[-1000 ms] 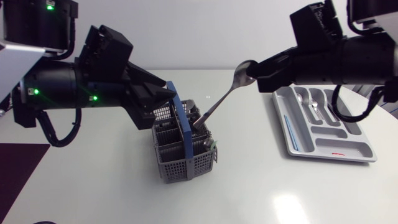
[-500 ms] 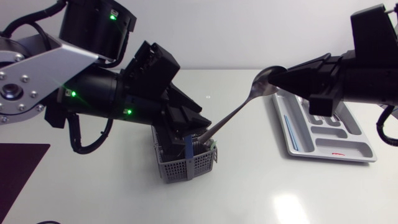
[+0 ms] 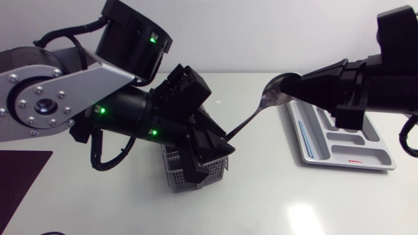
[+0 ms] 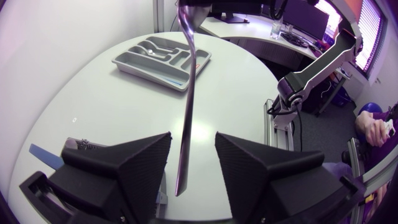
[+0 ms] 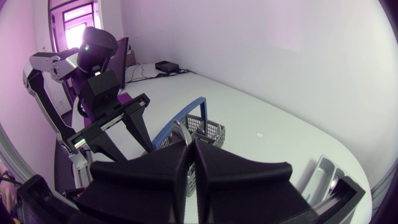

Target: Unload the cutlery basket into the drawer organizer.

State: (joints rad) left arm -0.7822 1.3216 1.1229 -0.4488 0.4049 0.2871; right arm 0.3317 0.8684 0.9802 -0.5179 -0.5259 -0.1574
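Observation:
A metal spoon (image 3: pixel 251 117) slants up in the air from above the grey cutlery basket (image 3: pixel 196 175) towards the organizer. My right gripper (image 3: pixel 290 85) is shut on its bowl end; the right wrist view shows the bowl (image 5: pixel 180 130) pinched between the fingers of the right gripper (image 5: pixel 191 142). My left gripper (image 3: pixel 219 145) hangs over the basket, hiding most of it. In the left wrist view the left gripper (image 4: pixel 193 137) is open, and the spoon's handle (image 4: pixel 186 124) runs between its fingers with a gap on each side. The grey drawer organizer (image 3: pixel 375 150) lies at the right.
The organizer (image 4: pixel 134 62) holds a few spoons (image 3: pixel 328 108) in its far compartments, plus a thin blue item and a small red one. The basket's blue handle (image 5: pixel 180 118) stands up over the basket (image 5: pixel 211 130). Bare white tabletop lies between basket and organizer.
My left arm has swung right and down over the basket, bringing its open fingers around the spoon's handle. The right gripper has carried the spoon's bowl a little to the right.

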